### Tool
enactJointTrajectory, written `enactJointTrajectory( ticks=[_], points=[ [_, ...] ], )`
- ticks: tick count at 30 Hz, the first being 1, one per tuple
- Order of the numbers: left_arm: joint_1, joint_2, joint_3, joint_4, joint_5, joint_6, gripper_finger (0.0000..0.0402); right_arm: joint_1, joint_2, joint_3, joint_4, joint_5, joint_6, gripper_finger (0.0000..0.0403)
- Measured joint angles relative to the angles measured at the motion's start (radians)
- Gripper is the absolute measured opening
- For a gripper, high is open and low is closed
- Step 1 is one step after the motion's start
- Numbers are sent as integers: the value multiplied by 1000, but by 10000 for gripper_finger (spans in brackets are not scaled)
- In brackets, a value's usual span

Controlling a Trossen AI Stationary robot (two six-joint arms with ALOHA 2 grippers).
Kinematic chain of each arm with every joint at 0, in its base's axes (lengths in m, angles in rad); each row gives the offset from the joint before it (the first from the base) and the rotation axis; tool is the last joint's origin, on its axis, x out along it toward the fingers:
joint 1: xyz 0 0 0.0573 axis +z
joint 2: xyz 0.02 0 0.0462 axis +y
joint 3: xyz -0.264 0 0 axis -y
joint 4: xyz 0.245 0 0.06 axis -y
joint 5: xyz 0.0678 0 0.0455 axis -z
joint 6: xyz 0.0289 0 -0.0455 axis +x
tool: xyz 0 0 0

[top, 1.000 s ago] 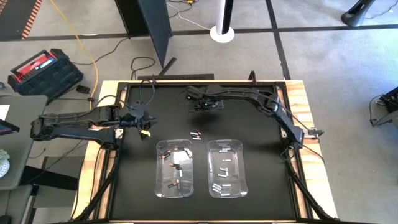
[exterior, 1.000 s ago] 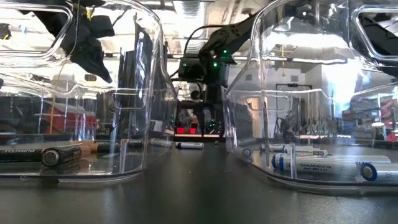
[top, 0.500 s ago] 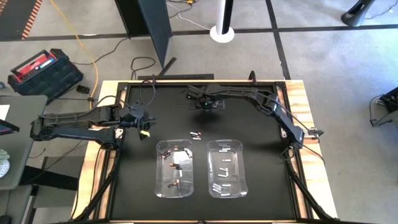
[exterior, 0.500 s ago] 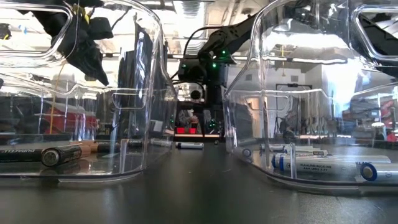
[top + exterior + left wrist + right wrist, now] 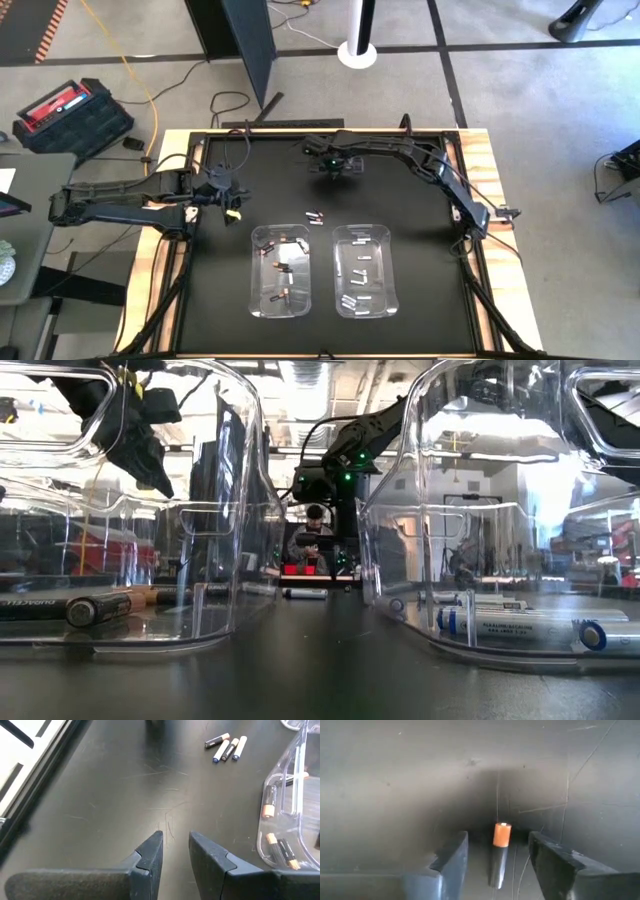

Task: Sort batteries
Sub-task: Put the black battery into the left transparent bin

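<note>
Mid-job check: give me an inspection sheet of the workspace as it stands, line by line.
Surface: black table top, lightly scratched.
Job's things: left bin holds dark batteries; right bin holds white ones. Loose batteries lie just behind the bins. One copper-tipped battery lies between the right gripper's fingers.
Clutter: nothing seen on the table.
Grippers: right gripper low at the far middle, open around that battery, not touching it; left gripper near the table's left side, fingers slightly apart, empty.
Cables: yellow cable and dark leads on the floor.
Surroundings: red-and-black case on the floor; a person beyond the table.

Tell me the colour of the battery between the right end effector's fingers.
Dark body with a copper-orange tip, best in the right wrist view.
</note>
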Motion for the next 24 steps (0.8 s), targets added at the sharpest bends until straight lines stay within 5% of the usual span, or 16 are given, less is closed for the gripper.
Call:
enactJointTrajectory(
  ticks=[11, 15, 24],
  points=[
    [0, 0, 0, 0, 0, -1, 91, -3, 1, 0, -14, -82, 15, 71],
    [0, 0, 0, 0, 0, -17, 91, -7, 50, 7, -35, -186, 11, 57],
    [0, 0, 0, -20, 0, -19, 91, 12, 68, 7, -37, -198, -9, 56]
  ],
)
